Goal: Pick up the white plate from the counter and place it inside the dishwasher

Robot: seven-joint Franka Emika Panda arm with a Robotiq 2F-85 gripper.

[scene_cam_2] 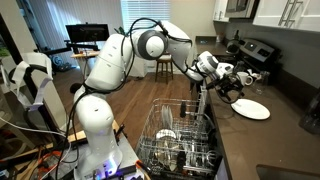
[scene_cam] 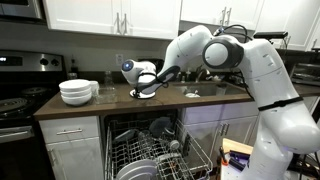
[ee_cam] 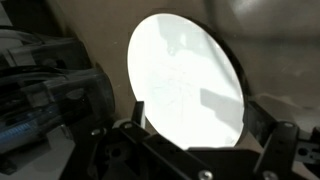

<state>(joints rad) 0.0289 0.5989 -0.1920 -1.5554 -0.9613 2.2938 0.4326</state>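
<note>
The white plate (scene_cam_2: pixel 251 109) lies flat on the dark counter (scene_cam_2: pixel 285 135). It fills the middle of the wrist view (ee_cam: pixel 190 80). My gripper (scene_cam_2: pixel 227 87) hovers a little above the counter, just beside the plate's near edge. In the wrist view the two black fingers stand apart on either side of the plate's lower rim, so the gripper (ee_cam: pixel 200 125) is open and holds nothing. In an exterior view the gripper (scene_cam: pixel 147 88) hangs over the counter above the open dishwasher (scene_cam: pixel 160 150). The dishwasher's pulled-out rack (scene_cam_2: pixel 180 140) holds several dishes.
A stack of white bowls (scene_cam: pixel 76 92) stands on the counter next to the stove (scene_cam: pixel 15 100). Upper cabinets (scene_cam: pixel 110 15) hang over the counter. A small pale object (scene_cam: pixel 193 93) lies further along the counter.
</note>
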